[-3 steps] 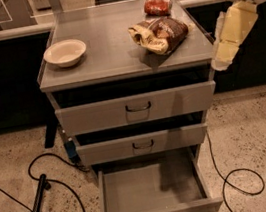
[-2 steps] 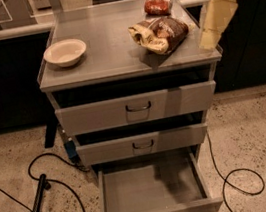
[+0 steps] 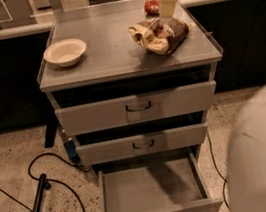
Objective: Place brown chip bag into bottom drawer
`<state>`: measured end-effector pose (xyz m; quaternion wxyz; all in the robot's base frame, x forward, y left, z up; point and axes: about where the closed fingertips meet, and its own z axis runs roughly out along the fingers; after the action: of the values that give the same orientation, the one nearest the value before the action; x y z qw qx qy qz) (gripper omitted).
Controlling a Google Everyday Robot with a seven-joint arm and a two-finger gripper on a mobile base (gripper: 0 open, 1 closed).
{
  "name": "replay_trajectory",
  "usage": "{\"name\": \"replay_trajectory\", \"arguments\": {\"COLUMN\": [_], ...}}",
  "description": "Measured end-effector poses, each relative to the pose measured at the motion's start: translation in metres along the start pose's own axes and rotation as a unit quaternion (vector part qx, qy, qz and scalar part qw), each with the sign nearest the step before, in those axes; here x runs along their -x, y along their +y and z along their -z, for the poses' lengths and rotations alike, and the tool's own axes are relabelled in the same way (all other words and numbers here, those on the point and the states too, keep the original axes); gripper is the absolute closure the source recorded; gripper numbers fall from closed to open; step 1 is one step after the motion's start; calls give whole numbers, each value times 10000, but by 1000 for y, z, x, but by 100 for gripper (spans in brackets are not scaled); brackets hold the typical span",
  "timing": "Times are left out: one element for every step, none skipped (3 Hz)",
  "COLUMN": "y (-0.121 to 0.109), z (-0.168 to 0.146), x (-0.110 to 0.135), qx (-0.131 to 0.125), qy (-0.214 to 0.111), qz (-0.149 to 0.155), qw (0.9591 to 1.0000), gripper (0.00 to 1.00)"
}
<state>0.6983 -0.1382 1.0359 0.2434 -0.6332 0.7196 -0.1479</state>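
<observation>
The brown chip bag [image 3: 161, 35] lies lengthwise left-to-right on the desk's [image 3: 110, 63] right side. The gripper [image 3: 167, 10], whether open or closed cannot be told, has moved inward over it.

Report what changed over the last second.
The gripper swung left from beside the right edge of the cabinet to hang over its top, just behind the brown chip bag, which it has not picked up. The bag, white bowl, red snack bag and open bottom drawer stayed put.
</observation>
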Motion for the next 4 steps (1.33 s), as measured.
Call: {"name": "replay_trajectory", "arguments": {"y": [-20,-20,-21,-12], "z": [13,13,-12,-80], "x": [9,9,5,-3], "qx": [-265,-265,-37,463], "qy": [-146,-146,-33,-70], "qz": [-41,-42,-18,-233], "qw": [9995,9995,10000,9986], "gripper": [0,0,0,0]}}
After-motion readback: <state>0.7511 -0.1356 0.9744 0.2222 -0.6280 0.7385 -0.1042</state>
